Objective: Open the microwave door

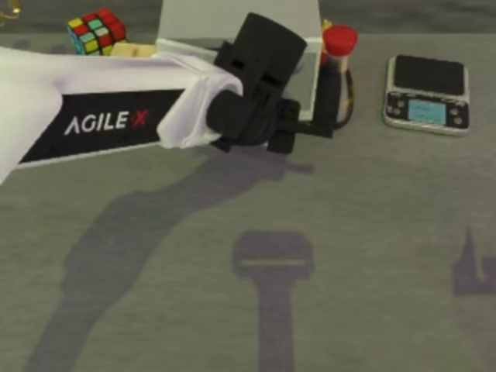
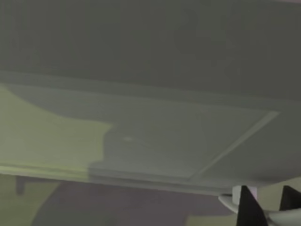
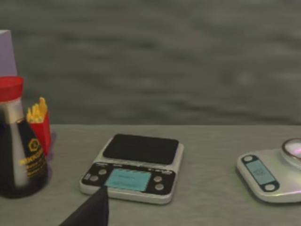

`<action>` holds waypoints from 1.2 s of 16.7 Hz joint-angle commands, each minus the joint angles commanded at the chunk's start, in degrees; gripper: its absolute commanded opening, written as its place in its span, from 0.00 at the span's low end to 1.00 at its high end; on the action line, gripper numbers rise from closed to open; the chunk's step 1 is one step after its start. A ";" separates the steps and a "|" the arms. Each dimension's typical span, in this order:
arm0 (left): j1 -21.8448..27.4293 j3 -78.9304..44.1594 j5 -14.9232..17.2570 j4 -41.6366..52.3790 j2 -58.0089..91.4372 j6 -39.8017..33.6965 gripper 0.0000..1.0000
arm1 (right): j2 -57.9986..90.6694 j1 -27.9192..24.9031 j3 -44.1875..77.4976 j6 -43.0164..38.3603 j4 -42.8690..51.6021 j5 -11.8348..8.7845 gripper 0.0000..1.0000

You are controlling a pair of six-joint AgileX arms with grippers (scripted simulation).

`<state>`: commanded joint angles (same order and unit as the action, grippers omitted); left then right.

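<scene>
The light-grey microwave (image 1: 232, 19) stands at the back middle of the table. My left arm reaches across from the left, and it hides most of the microwave door (image 1: 308, 77). My left gripper (image 1: 310, 128) is at the door's lower right edge. In the left wrist view the door (image 2: 164, 136) fills the frame, with its window outline showing. The left gripper (image 2: 267, 205) has its two dark fingertips (image 2: 247, 209) open at the white door handle (image 2: 282, 217). I cannot tell how far the door stands from the body. My right gripper (image 3: 91, 212) is parked out of the top view, to the right.
A soy sauce bottle (image 1: 339, 46) with a red cap stands right beside the microwave and my left gripper. A black-and-silver scale (image 1: 427, 94) lies farther right. A Rubik's cube (image 1: 94, 31) sits at the back left. A white scale (image 3: 268, 174) and a fries box (image 3: 40, 127) show in the right wrist view.
</scene>
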<state>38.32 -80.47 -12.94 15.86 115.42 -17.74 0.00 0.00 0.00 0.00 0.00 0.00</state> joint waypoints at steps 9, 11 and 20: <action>0.00 0.00 0.00 0.00 0.00 0.00 0.00 | 0.00 0.00 0.00 0.00 0.00 0.00 1.00; 0.00 0.00 0.00 0.00 0.00 0.00 0.00 | 0.00 0.00 0.00 0.00 0.00 0.00 1.00; -0.33 1.97 1.79 -1.28 -1.61 1.91 0.00 | 0.00 0.00 0.00 0.00 0.00 0.00 1.00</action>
<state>37.99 -78.51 -11.15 14.58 113.81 -15.83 0.00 0.00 0.00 0.00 0.00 0.00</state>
